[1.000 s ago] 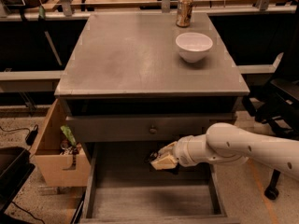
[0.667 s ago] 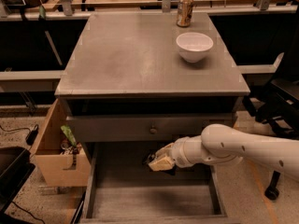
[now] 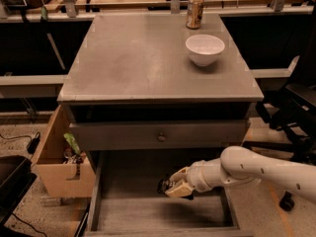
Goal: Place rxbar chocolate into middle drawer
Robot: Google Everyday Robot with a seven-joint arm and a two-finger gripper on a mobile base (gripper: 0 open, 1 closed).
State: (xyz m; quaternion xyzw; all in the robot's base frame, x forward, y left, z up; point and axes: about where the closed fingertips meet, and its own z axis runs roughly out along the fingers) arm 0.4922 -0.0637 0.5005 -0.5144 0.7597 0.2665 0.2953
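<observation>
The middle drawer is pulled open below the table top, a wide shallow grey tray with a plain bottom. My gripper reaches in from the right on a white arm and hovers over the middle of the drawer, a little above its bottom. Its tan fingers are shut on the rxbar chocolate, a small dark bar that sticks out at the gripper's left end. Most of the bar is hidden by the fingers.
A closed grey drawer front with a round knob sits just above the gripper. On the table top stand a white bowl and a drink can. A tan box stands at the left, a black chair at the right.
My gripper has moved lower over the open drawer, still holding the bar. Nothing else has moved.
</observation>
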